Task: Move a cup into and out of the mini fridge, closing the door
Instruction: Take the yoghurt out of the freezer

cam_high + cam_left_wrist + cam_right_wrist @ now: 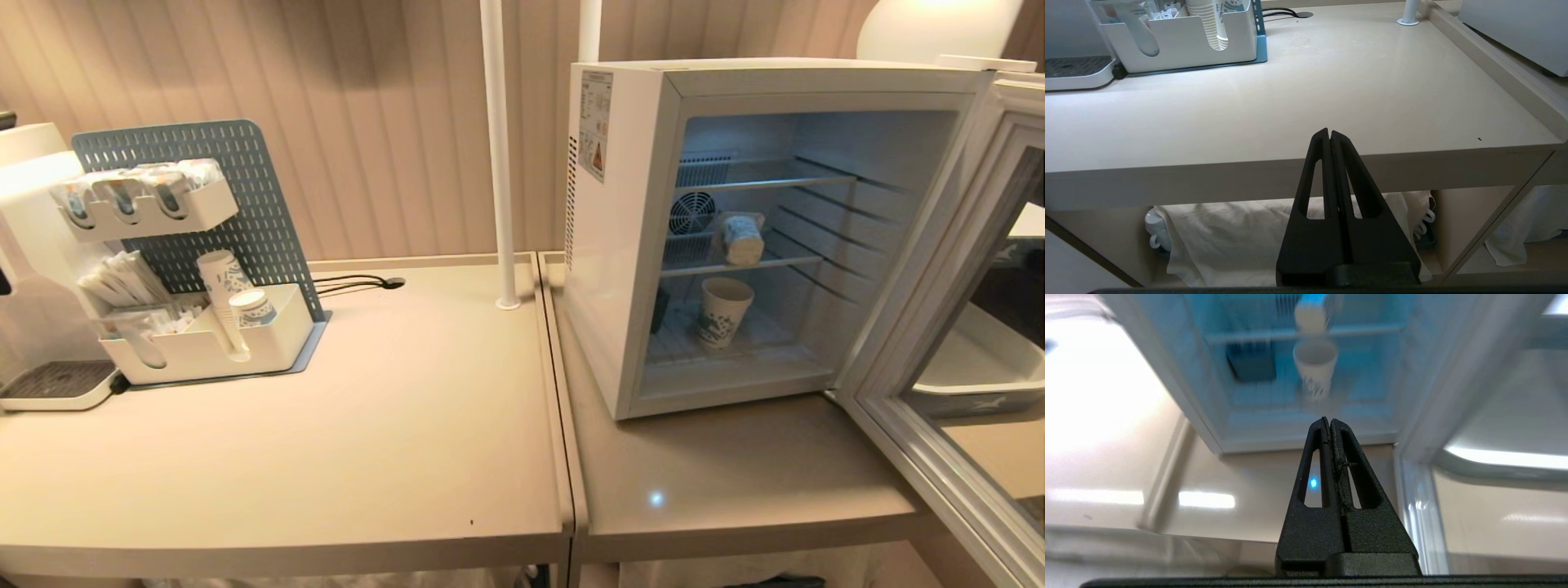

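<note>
Reaching toward the open mini fridge with my right claw pressed shut and holding nothing.

From my head, I am seeing the mini fridge [629, 245] sitting at the back of the right-hand counter [735, 474], its door [939, 327] swung wide past the counter's right edge so the inside is open to me; a paper cup [723, 312] is standing upright on the fridge floor and a squat white cup [741, 238] is lying tipped on the middle wire shelf. Neither arm is showing there. At my left wrist, my left claw [1329, 132] is parked with fingers together, just off the front edge of the left counter [1331, 90]. At my right wrist, my right claw [1329, 421] is pointing level at the fridge opening, well short of it, lined up below the paper cup.
</note>
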Controlling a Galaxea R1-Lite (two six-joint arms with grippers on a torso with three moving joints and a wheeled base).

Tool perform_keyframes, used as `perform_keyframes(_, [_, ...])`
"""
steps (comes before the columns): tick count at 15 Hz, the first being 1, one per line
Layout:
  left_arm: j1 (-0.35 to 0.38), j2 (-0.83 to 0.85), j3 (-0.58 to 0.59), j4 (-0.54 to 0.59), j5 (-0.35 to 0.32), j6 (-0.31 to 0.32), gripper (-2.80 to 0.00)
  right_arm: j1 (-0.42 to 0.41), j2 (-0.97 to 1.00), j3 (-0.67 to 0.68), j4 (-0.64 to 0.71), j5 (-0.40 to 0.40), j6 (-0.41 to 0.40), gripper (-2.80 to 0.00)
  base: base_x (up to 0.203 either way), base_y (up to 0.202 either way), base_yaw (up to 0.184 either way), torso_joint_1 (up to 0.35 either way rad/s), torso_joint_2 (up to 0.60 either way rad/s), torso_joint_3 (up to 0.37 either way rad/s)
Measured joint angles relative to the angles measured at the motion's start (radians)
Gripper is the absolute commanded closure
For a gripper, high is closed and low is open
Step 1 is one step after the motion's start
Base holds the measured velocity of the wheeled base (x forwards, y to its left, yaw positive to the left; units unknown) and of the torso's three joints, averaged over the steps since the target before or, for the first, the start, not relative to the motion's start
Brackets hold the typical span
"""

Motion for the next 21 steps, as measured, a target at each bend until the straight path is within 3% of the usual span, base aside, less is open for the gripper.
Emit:
perform_keyframes(2, [0.000,0.000,0.000,-0.001,0.000,-0.002,0.00,0.018,0.239,-0.055,-0.087,0.010,-0.038,0.00,0.000,0.000,0.000,0.000,0.00,0.000])
perform_keyframes(3, [0.000,0.000,0.000,-0.001,-0.001,-0.002,0.00,0.027,0.342,-0.074,-0.151,0.011,-0.049,-0.32,0.000,0.000,0.000,0.000,0.00,0.000])
perform_keyframes(4, [0.000,0.000,0.000,-0.002,0.000,-0.003,0.00,0.038,0.442,-0.092,-0.221,0.013,-0.059,-2.80,0.000,0.000,0.000,0.000,0.00,0.000])
perform_keyframes(9, [0.000,0.000,0.001,-0.004,0.000,-0.016,0.00,0.088,0.782,-0.220,-0.538,0.006,-0.071,-2.80,0.000,0.000,0.000,0.000,0.00,0.000])
perform_keyframes(12, [0.000,0.000,0.001,-0.004,0.000,-0.023,0.00,0.096,0.858,-0.251,-0.678,-0.088,-0.073,-2.80,0.000,0.000,0.000,0.000,0.00,0.000])
perform_keyframes(21, [0.000,0.000,0.001,-0.006,0.000,-0.023,0.00,0.143,0.770,-0.145,-0.667,-0.183,-0.101,-2.80,0.000,0.000,0.000,0.000,0.00,0.000])
